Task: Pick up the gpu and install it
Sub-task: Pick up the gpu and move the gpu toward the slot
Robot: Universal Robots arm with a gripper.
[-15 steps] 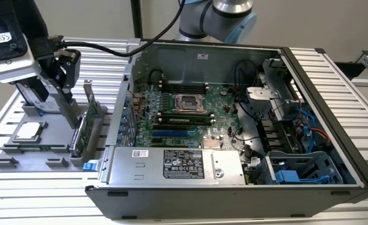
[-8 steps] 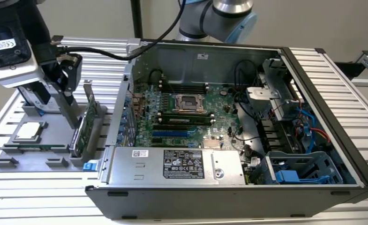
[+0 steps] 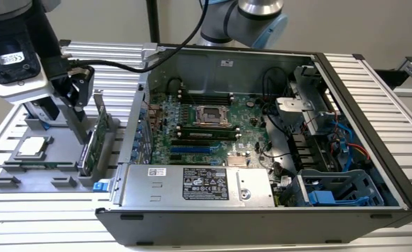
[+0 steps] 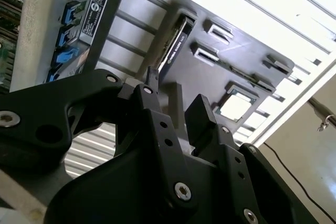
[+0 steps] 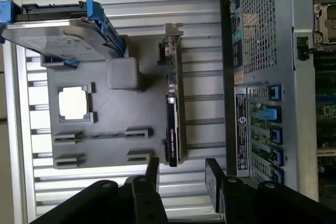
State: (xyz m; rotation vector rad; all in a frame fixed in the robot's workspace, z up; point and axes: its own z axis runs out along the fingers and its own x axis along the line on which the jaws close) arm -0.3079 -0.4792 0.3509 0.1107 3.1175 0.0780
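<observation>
A slatted aluminium worktop (image 3: 38,220) carries an open dark grey computer case (image 3: 247,228), its green motherboard (image 3: 191,139) facing up. On the exterior view's left, at about nine o'clock from the case, lies a flat grey plastic parts tray (image 3: 55,136).

The gpu (image 3: 92,144), a small flat card with a green circuit board and a silver end bracket, stands on edge in a slot of that tray. It is on the side nearest the case and is not yet lifted. A square silver processor chip (image 3: 34,147) lies flat in a pocket at nine o'clock from the card. A silver hard drive with blue rails (image 5: 58,32) sits in the tray too, apart from the card.

The arm's black two-fingered hand (image 5: 182,165) hangs over the tray close by the card. In both wrist views its fingers stand apart with nothing clamped, and the card's edge shows beyond the gap between them. Whether a finger touches the card, I cannot tell.

As for writing, the silver power supply box (image 3: 191,186) at six o'clock inside the case bears a large black label with white print and a small white one. White lettering runs along the card's black edge. I cannot make out the words on either.
</observation>
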